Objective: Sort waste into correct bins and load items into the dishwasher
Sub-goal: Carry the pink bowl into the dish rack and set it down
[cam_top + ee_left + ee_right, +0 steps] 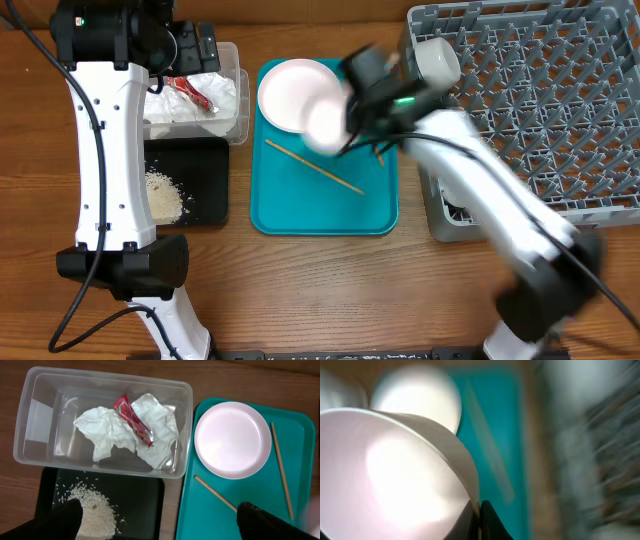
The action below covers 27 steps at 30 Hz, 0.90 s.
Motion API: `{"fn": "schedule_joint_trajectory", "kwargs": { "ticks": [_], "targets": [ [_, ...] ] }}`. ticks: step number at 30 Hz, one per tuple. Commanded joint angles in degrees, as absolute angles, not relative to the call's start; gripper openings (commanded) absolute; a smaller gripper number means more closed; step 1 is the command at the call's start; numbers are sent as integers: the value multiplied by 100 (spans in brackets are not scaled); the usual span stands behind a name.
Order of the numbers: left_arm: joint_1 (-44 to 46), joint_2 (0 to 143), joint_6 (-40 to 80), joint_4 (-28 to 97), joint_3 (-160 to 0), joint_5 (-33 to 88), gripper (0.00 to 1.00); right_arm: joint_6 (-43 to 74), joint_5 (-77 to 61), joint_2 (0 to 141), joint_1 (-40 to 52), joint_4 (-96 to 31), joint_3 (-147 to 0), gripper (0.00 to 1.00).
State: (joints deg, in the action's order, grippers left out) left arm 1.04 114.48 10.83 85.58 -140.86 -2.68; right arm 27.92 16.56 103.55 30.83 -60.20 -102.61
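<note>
My right gripper [347, 112] is shut on the rim of a pale bowl [325, 120], which it holds tilted above the teal tray [300, 215]. In the blurred right wrist view, the jaws [479, 517] pinch the bowl's wall [395, 475]. A pale-pink plate [232, 439] and two chopsticks [215, 493] [282, 470] lie on the tray. White napkins [115, 430] and a red sauce packet [133, 419] lie in the clear tub [30, 420]. Rice scraps [97, 510] sit in the black tray [140, 500]. My left gripper [160, 527] hangs open above the clear tub.
The grey dish rack [560, 110] fills the back right, with a white cup [436, 60] at its near-left corner. The left arm [105, 150] stretches over the black tray's left side. Bare wooden table [330, 290] runs along the front.
</note>
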Motion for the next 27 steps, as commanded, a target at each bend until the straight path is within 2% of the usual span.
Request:
{"fn": "schedule_joint_trajectory", "kwargs": {
  "ticks": [1, 5, 8, 11, 18, 27],
  "targets": [
    [115, 11421, 1181, 8545, -14175, -340, 100, 2084, 5072, 9164, 3065, -5992, -10667, 4],
    [115, 11421, 1181, 8545, -14175, -340, 100, 1251, 7314, 8818, 2993, -6025, -10667, 4],
    [115, 11421, 1181, 8545, -14175, -340, 100, 388, 7161, 8853, 2722, -6274, -10613, 4],
    [115, 11421, 1181, 8547, -14175, -340, 100, 405, 7000, 8984, 2386, -6333, -10412, 4],
    [115, 11421, 1181, 8545, -14175, -340, 100, 401, 7391, 9660, 1835, -5494, -9452, 4],
    [115, 11421, 1181, 8545, -14175, -342, 100, 668, 7872, 10746, 1839, -4377, -8774, 4]
  ]
}}
